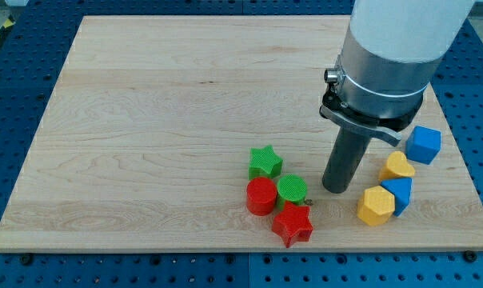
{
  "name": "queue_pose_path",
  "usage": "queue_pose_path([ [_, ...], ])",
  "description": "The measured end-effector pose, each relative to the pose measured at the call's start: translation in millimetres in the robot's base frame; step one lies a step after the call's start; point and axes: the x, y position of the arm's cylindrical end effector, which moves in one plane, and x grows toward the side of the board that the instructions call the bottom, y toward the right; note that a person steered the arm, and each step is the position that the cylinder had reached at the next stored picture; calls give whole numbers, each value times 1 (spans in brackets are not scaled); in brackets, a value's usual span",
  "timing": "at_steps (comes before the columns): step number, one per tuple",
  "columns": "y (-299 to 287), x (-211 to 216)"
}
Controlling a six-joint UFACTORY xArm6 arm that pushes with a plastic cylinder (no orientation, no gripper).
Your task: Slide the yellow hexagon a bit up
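My tip (335, 190) is down on the board (161, 120), in the lower-right quarter, sitting in the gap between two clusters. No gripper on this rig, just the rod, so nothing is open, closed or held; the tip touches no block right now.

Yellow hexagon (375, 206) lies near the board's bottom-right corner, to the view's right of my tip and slightly lower. Close, but apart. It is touching the blue block (400, 194) on its right, with the yellow heart-like block (397, 166) just above that pair and the blue cube (423, 145) further up toward the right edge.

On the other side of my tip: green cylinder (292, 191) just beside it, green star (265, 162), red cylinder (261, 196), red star (293, 224).

Key relation: the push must go toward the top edge, so my tip needs to be below the hexagon, on the bottom-edge side. At present it is level with or above it, to the left. My read: route around the hexagon's lower-left, then drive up. Risk: the blue block and yellow heart get dragged along, since they sit tight against its upper right.
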Motion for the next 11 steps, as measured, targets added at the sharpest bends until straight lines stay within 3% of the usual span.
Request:
queue_pose_path([
  [2,0,14],
  [5,8,70],
  [8,71,69],
  [11,63,45],
])
